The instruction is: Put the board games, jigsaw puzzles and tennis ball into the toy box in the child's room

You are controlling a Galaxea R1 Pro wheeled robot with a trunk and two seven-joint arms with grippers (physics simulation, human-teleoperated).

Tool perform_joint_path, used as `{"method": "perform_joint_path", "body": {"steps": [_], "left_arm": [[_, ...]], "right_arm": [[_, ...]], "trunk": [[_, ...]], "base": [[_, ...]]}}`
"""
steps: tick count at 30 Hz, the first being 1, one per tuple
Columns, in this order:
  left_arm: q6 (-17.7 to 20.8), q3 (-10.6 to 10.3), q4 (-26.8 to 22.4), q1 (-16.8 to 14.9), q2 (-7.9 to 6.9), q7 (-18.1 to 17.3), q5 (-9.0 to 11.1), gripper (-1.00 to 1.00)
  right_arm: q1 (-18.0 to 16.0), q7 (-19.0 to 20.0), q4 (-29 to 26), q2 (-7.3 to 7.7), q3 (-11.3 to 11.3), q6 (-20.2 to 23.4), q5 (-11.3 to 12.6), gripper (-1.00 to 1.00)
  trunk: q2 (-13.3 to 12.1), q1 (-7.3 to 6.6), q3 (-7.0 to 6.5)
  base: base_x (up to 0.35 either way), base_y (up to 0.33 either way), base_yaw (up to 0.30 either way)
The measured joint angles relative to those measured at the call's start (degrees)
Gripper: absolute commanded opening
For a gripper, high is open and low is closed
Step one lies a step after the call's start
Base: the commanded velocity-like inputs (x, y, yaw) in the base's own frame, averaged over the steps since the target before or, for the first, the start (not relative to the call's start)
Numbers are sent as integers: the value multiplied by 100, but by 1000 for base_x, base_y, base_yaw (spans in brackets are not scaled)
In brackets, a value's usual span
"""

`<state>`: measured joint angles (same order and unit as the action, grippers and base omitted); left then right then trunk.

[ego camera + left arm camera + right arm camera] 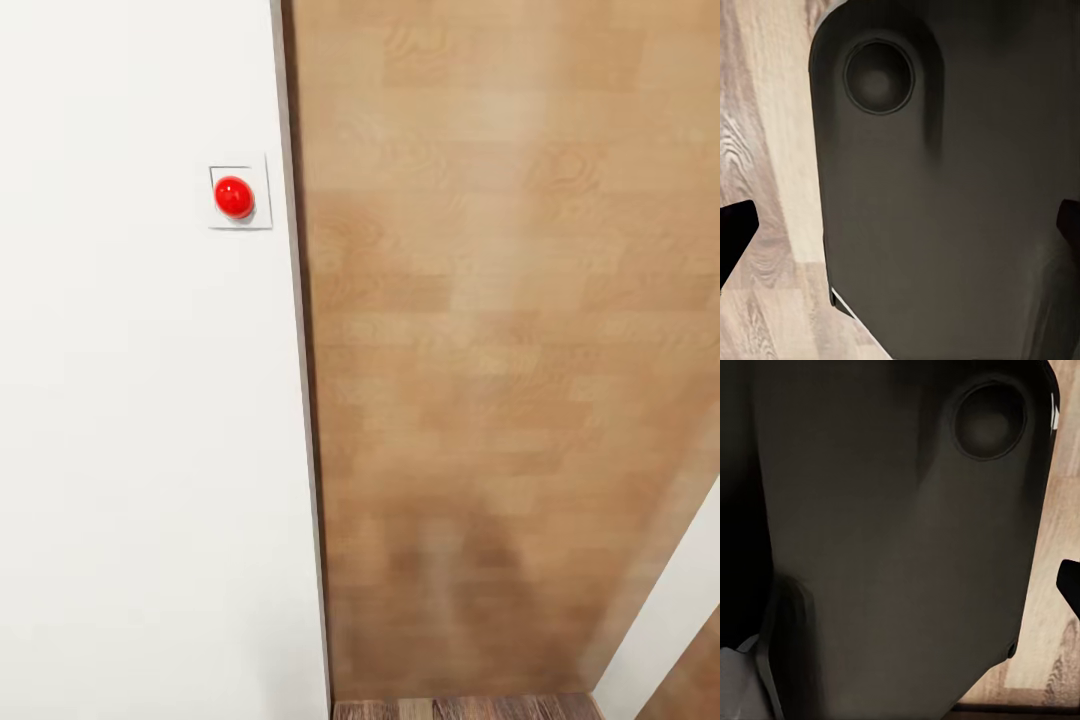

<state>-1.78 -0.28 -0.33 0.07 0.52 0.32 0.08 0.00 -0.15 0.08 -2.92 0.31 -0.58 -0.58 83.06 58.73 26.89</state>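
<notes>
— One red button [233,196] sits on a white wall [140,450], beside a wooden door [500,350].
— Any toys or box?
— Can't tell where they are.
— Grippers?
— Dark fingertips [733,232] at the picture edges; the robot's dark body [892,555] lies beyond, over wood floor [765,150]. Can't tell their opening or any hold.

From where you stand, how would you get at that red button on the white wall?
No grip needed: the red button is a rounded dome on a square plate flush to the white wall. Probably press its centre straight on, perpendicular to the wall.
</notes>
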Motion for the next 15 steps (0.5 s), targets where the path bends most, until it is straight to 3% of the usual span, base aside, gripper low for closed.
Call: {"method": "perform_joint_path", "body": {"steps": [9, 15], "left_arm": [[-289, 5, 0, 1, 4, 0, 0, 100], [-482, 1, 0, 1, -3, 0, 0, 100]], "right_arm": [[1, -1, 0, -26, 15, 1, -27, 100], [0, 0, 0, -47, 16, 2, -29, 100]], "trunk": [[0, 0, 0], [0, 0, 0]], "base": [[0, 0, 6], [0, 0, 190]]}}
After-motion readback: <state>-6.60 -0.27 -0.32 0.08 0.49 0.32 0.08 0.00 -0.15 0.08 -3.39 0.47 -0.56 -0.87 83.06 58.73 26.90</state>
